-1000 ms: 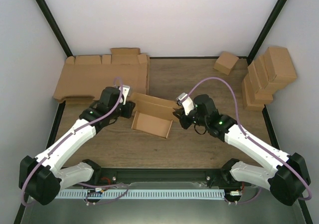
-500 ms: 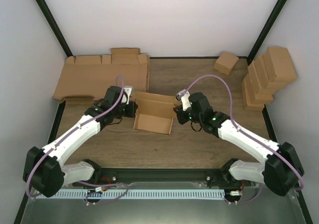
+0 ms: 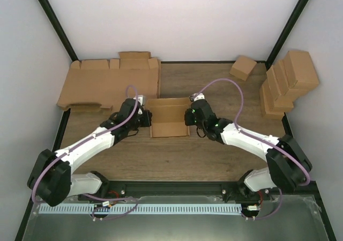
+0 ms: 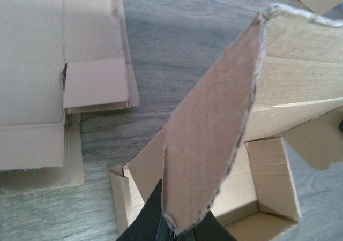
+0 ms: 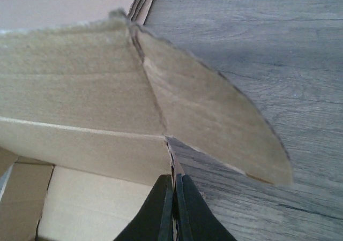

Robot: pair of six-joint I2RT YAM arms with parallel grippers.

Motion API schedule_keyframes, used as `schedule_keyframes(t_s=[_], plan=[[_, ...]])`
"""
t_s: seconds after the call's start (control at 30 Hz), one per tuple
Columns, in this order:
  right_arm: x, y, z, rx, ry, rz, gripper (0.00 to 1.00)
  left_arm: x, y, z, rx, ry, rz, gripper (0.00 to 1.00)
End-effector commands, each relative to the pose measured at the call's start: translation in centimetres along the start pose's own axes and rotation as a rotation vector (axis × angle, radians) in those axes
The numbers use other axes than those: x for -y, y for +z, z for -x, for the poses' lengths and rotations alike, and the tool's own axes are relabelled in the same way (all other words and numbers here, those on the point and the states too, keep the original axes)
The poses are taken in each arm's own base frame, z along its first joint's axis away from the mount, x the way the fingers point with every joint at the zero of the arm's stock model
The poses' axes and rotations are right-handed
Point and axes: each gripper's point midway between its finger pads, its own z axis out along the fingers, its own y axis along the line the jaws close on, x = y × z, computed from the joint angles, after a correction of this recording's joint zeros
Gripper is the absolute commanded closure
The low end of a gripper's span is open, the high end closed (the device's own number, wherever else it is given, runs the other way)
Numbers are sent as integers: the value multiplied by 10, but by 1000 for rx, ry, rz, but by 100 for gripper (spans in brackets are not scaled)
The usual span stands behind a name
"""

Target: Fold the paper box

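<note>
The paper box (image 3: 169,120) is a half-formed brown carton, open on top, in the middle of the table. My left gripper (image 3: 147,118) is shut on its left side; the left wrist view shows a rounded flap (image 4: 211,139) pinched between my fingers (image 4: 144,225), with the box's open inside (image 4: 268,177) behind it. My right gripper (image 3: 188,116) is shut on the box's right wall; the right wrist view shows the wall edge (image 5: 172,155) clamped between my fingers (image 5: 161,209), with a rounded flap (image 5: 214,128) sticking out to the right.
Large flat cardboard sheets (image 3: 107,83) with notched edges lie at the back left, also showing in the left wrist view (image 4: 53,64). A small cube-like carton (image 3: 243,67) sits at the back right. A stack of folded cartons (image 3: 286,83) stands by the right wall.
Both grippers have moved down with the box. The box has turned from skewed to square with the table. Both arms have stretched further out.
</note>
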Motion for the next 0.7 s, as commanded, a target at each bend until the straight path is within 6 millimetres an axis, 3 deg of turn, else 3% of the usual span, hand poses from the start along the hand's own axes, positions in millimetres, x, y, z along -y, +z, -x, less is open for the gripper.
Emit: schedule_keyframes(t_s=[0.0, 0.27, 0.67], plan=[[-10, 4, 17, 109, 54, -37, 99, 2, 7, 1, 58, -64, -32, 96], [0, 12, -10, 100, 58, -77, 99, -10, 12, -15, 33, -71, -8, 96], [5, 26, -21, 89, 15, -112, 99, -15, 17, -26, 5, -69, -2, 96]])
